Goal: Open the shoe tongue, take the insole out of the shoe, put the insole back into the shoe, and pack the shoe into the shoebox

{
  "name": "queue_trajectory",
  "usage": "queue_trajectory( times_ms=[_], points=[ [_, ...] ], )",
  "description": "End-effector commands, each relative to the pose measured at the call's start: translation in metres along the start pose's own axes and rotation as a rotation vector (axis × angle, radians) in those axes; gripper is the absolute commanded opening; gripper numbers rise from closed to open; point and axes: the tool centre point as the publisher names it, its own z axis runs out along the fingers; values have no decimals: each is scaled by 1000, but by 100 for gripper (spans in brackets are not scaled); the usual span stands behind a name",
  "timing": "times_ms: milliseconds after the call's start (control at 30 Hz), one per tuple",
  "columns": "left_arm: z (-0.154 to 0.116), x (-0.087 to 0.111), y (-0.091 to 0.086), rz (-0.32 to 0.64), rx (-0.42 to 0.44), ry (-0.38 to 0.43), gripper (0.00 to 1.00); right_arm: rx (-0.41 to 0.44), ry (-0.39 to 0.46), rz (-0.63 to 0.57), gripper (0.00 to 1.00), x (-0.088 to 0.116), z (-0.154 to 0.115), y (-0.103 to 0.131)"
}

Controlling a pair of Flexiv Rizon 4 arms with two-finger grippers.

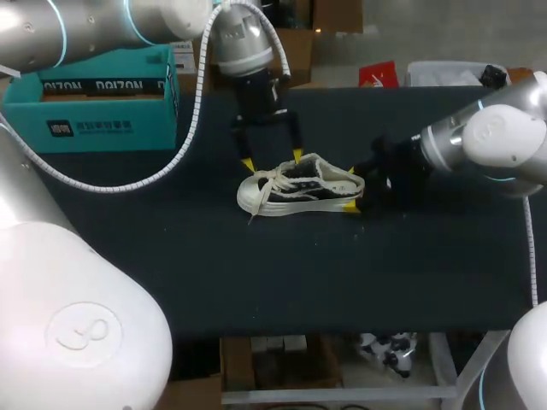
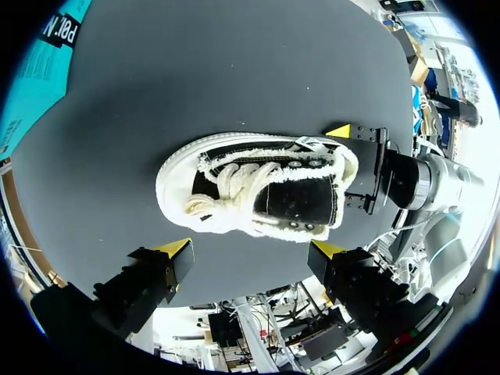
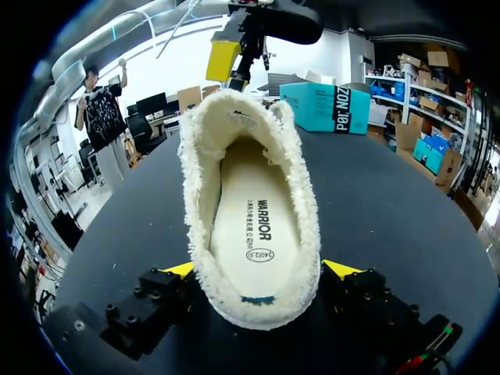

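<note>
A white low shoe (image 1: 299, 190) with a black side and fuzzy trim sits upright on the dark table, toe to the left. My left gripper (image 1: 272, 160) hangs open just behind and above its laces; in the left wrist view the shoe (image 2: 258, 187) lies ahead of the open gripper (image 2: 251, 250). My right gripper (image 1: 352, 188) stands open at the heel, one finger on each side. In the right wrist view the heel sits between the fingers of the right gripper (image 3: 260, 269), and the cream insole (image 3: 250, 219) lies flat inside the shoe. The teal shoebox (image 1: 94, 98) stands at the back left.
The dark table (image 1: 282, 282) stretches bare in front of the shoe. The left arm's white cable (image 1: 128, 184) loops over the table's left part. The shoebox (image 3: 328, 105) shows far beyond the shoe's toe in the right wrist view.
</note>
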Motion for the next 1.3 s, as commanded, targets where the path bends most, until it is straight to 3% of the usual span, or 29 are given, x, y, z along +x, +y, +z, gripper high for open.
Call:
queue_trajectory(
  times_ms=[33, 400, 433, 467, 500, 767, 967, 1300],
  points=[
    [2, 8, -3, -6, -4, -15, 100, -15, 8, -5, 100, -3, 5, -3],
    [3, 17, -5, -46, 25, -55, 100, -40, 13, -25, 100, -4, 9, -2],
    [4, 18, -5, -46, 25, -57, 100, -42, 13, -26, 71, -4, 9, -2],
    [4, 19, -5, -56, 33, -64, 100, -42, 13, -26, 31, -4, 10, -2],
    [4, 19, -5, -61, 37, -65, 100, -43, 14, -26, 0, -4, 11, -2],
    [4, 32, 4, -95, 84, -102, 100, -32, 4, 10, 0, -3, 13, -2],
    [8, 49, 12, -102, 160, -197, 100, -32, 4, 10, 0, -3, 13, -2],
    [15, 56, -7, -91, 204, -261, 100, -32, 4, 10, 0, -3, 13, -2]
  ],
)
